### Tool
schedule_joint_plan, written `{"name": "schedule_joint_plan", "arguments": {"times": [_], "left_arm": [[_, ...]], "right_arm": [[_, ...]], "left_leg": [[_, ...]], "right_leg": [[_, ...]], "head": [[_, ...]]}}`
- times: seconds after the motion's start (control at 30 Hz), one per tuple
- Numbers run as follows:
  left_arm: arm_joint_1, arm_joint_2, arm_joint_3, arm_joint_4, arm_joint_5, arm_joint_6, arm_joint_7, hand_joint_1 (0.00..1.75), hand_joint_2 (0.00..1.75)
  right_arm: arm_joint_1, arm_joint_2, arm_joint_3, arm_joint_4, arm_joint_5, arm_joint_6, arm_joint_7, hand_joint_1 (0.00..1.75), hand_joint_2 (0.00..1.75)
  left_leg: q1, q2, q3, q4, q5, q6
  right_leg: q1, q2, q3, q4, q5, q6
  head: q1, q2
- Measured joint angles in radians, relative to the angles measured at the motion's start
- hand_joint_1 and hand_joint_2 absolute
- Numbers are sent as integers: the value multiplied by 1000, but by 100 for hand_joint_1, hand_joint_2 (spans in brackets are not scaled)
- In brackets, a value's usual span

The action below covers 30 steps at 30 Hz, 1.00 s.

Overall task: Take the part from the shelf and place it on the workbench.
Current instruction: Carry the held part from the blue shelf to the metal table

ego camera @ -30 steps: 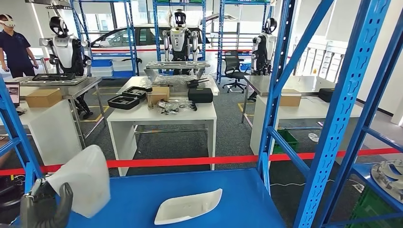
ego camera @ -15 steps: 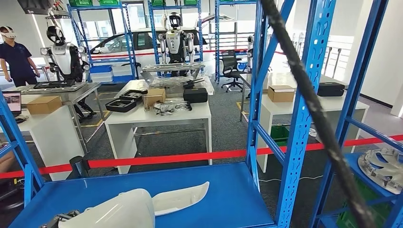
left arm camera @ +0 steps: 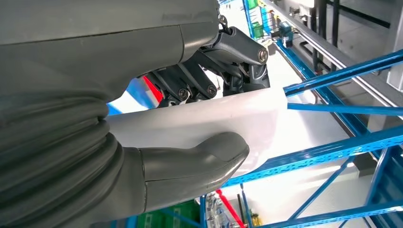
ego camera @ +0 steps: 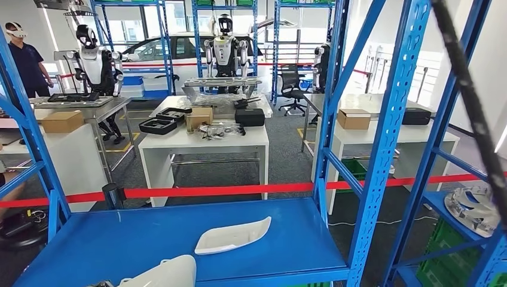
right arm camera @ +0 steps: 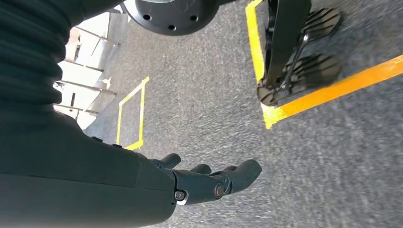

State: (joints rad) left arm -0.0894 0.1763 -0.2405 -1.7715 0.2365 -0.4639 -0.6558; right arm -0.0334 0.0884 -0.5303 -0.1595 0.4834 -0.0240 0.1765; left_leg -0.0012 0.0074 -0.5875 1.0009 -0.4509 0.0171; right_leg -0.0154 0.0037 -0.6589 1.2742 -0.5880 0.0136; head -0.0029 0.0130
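My left hand (left arm camera: 190, 128) grips a white curved part (left arm camera: 228, 121), thumb on one face and dark fingers (left arm camera: 228, 57) over the far edge. In the head view that held white part (ego camera: 164, 273) shows at the bottom edge, low over the blue shelf (ego camera: 119, 239). A second white part (ego camera: 232, 235) lies flat on the shelf near its middle. My right hand (right arm camera: 209, 183) hangs beside me over the grey floor, its fingers loosely extended and holding nothing.
Blue shelf uprights (ego camera: 391, 119) stand on the right and one (ego camera: 33, 131) on the left. A red tape barrier (ego camera: 227, 191) runs behind the shelf. A white workbench (ego camera: 203, 140) with boxes and cases stands beyond it. A metal part (ego camera: 475, 206) sits on the right rack.
The camera has shifted between frames. The held white part has dropped from upright at the left to low at the picture's bottom edge. The second part stays on the shelf.
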Motion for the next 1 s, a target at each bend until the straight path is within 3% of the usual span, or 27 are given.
{"name": "schedule_joint_plan", "arguments": {"times": [0.07,0.13,0.23,0.27,0.3,0.37,0.4,0.43,0.5,0.57,0.63,0.67,0.73,0.77,0.8,0.83,0.9,0.93,0.97,1.0], "left_arm": [[3,-1,1,-5,-3,0,0,175,175],[3,-2,2,-11,-8,-1,2,175,175],[5,-3,9,-17,-12,-5,4,175,175],[8,-3,13,-18,-12,-7,4,175,175],[12,-2,17,-18,-13,-10,4,175,175],[23,-2,23,-19,-17,-16,4,175,175],[28,-2,24,-19,-19,-18,4,175,175],[33,-2,24,-19,-23,-19,4,175,175],[40,-4,24,-18,-31,-20,4,175,175],[42,-6,24,-17,-38,-20,4,175,175],[44,-8,24,-17,-40,-20,2,175,175],[46,-9,25,-16,-41,-21,-1,175,175],[52,-10,25,-14,-41,-22,-7,175,175],[54,-11,25,-12,-42,-23,-11,175,175],[56,-13,25,-9,-42,-24,-13,175,175],[57,-14,25,-7,-42,-24,-15,175,175],[59,-16,25,0,-42,-26,-17,175,175],[58,-16,24,4,-42,-29,-18,175,175],[56,-17,24,8,-41,-34,-18,175,175],[51,-17,22,13,-39,-41,-17,175,175]], "right_arm": [[-2,0,0,0,1,0,0,0,175],[-5,0,0,0,3,2,0,0,175],[-6,1,0,0,8,7,0,0,175],[-6,1,0,0,9,8,0,0,175],[-6,1,0,0,10,8,1,0,175],[-6,1,0,0,11,9,5,0,175],[-6,1,0,0,12,8,7,0,175],[-5,1,0,0,13,8,10,0,175],[-5,1,0,0,14,7,15,0,175],[-6,1,0,0,16,5,21,0,175],[-5,2,0,0,17,3,25,0,175],[-5,2,0,0,18,1,26,0,175],[-3,1,0,0,20,-1,28,0,175],[-1,0,0,0,21,-2,29,0,175],[0,0,0,0,21,-3,31,0,175],[2,-1,0,0,23,-3,32,0,175],[0,-4,0,0,25,-7,38,0,175],[-1,-5,0,0,25,-10,43,0,175],[-3,-6,0,0,23,-13,49,0,175],[-5,-6,0,0,19,-17,54,0,175]], "left_leg": [[2,0,-28,19,9,-9],[1,-1,-43,34,17,-21],[2,-4,-52,36,33,-41],[3,-5,-59,46,19,-48],[4,-6,-71,72,-13,-53],[6,-6,-101,178,-111,-62],[7,-6,-112,240,-148,-65],[7,-6,-115,286,-162,-65],[6,-7,-80,291,-130,-59],[0,-8,17,171,-92,-40],[-9,-9,111,32,-100,-23],[-13,-10,132,-6,-108,-18],[-17,-9,127,-23,-94,-11],[-16,-7,120,-29,-82,-5],[-13,-6,112,-33,-69,1],[-10,-4,100,-36,-56,6],[-8,-2,71,-32,-31,11],[-8,-1,53,-29,-20,11],[-8,0,34,-24,-8,11],[-8,1,13,-18,3,9]], "right_leg": [[-1,0,96,-133,32,1],[2,3,151,-223,27,-9],[4,2,138,-235,34,-35],[3,1,129,-235,44,-43],[2,-1,118,-237,54,-51],[2,-4,95,-237,74,-58],[4,-5,82,-237,84,-60],[6,-6,71,-237,94,-60],[10,-7,47,-236,115,-59],[14,-6,27,-236,136,-56],[15,-6,16,-237,155,-48],[13,-6,14,-240,164,-42],[10,-5,12,-249,184,-29],[9,-3,8,-248,181,-23],[8,-2,0,-234,159,-17],[8,-1,-12,-203,120,-13],[5,0,-42,-87,18,-7],[5,-1,-51,-26,-8,-6],[5,-1,-50,16,-8,-6],[5,-1,-34,26,16,-7]], "head": [[1,0],[0,0],[-2,0],[-3,0],[-4,0],[-7,0],[-7,0],[-8,0],[-9,0],[-9,0],[-8,0],[-9,0],[-9,0],[-9,0],[-8,0],[-7,0],[-4,0],[-3,0],[-3,0],[-2,0]]}}
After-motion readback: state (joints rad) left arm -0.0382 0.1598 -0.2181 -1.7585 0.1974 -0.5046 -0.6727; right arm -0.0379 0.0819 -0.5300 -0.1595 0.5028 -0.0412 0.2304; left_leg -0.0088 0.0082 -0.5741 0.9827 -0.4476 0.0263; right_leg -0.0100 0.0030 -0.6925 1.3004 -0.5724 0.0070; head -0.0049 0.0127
